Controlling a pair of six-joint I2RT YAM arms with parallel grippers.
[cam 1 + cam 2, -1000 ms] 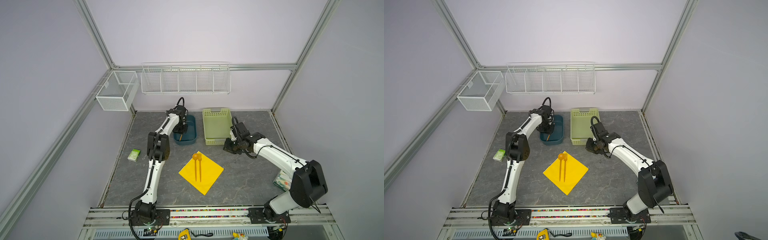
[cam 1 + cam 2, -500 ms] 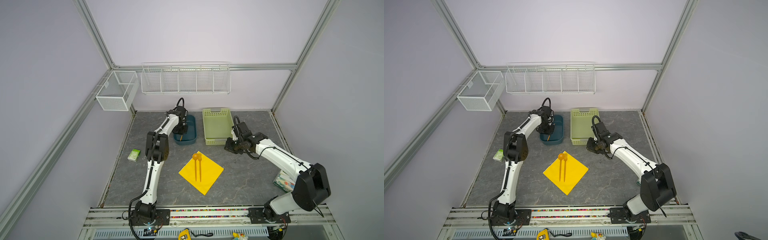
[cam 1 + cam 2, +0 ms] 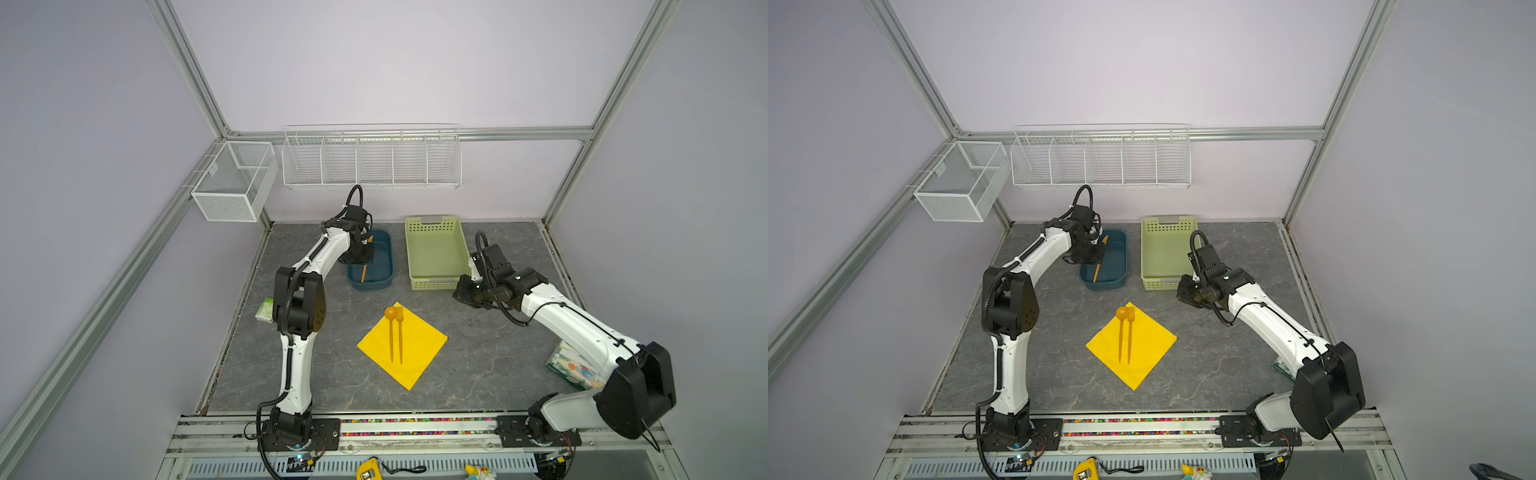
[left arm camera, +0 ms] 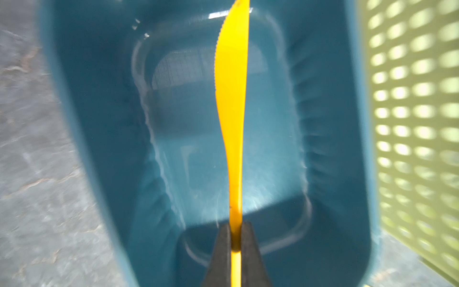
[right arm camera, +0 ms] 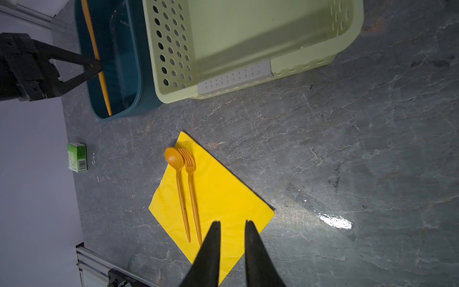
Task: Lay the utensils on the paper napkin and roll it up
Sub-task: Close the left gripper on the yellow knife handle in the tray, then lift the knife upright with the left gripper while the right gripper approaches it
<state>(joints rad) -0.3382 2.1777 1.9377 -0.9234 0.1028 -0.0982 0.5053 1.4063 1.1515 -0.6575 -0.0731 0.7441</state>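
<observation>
The yellow paper napkin lies flat as a diamond in the middle of the table. An orange spoon and fork lie side by side on it. The third utensil, a serrated knife, is inside the blue tub. My left gripper is shut on its handle. My right gripper hovers above the table near the green basket, open, with nothing between its fingers.
A green perforated basket stands right of the blue tub. A small green-white packet lies at the left edge. A patterned tissue pack sits at the right, behind my right arm. Wire baskets hang on the back wall.
My right arm has shifted a little. My left gripper has lifted the knife a little in the blue tub. The spoon, fork and napkin have not moved.
</observation>
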